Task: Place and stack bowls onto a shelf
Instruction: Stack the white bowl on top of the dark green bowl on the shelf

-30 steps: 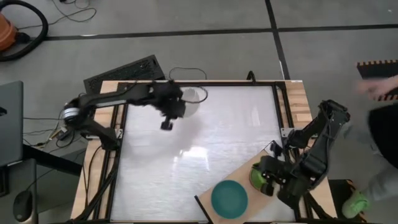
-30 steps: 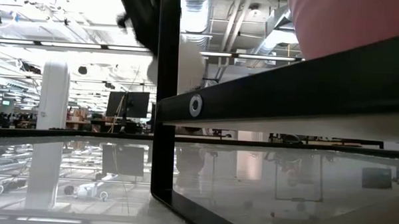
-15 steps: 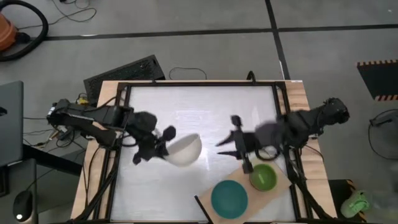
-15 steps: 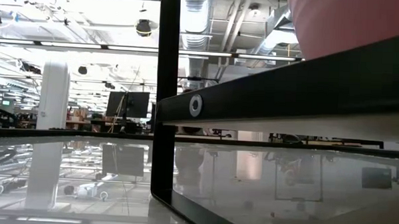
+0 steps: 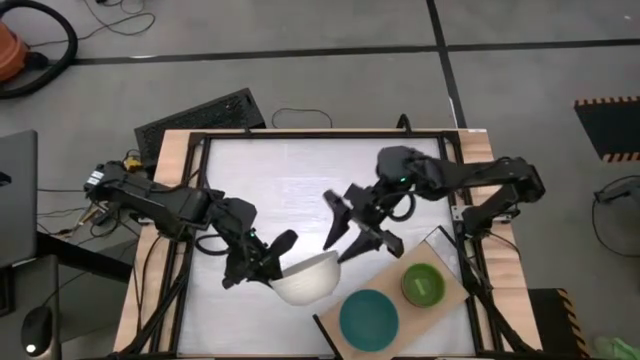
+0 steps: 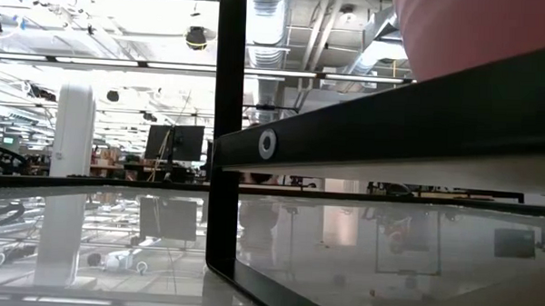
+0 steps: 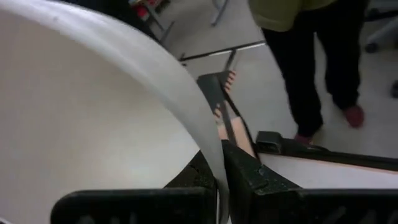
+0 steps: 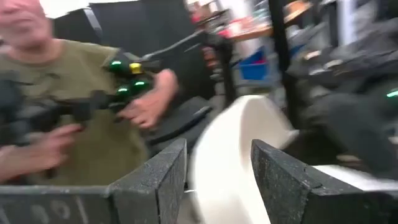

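Now | left pincer (image 5: pixel 272 262) grips smooth round cream-white bowl (image 5: pixel 308 277)

- Black keyboard (image 5: pixel 196 117) on the floor just beyond the table's far rim.
- Orange vacuum (image 5: pixel 10 52) with black hose, far left corner.
- Person in an olive shirt (image 8: pixel 68 106) beyond the table.

No text, label or number can be read anywhere except on a gripper finger

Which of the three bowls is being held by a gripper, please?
The cream-white bowl, gripped by the left gripper; the teal and green bowls sit on the shelf.
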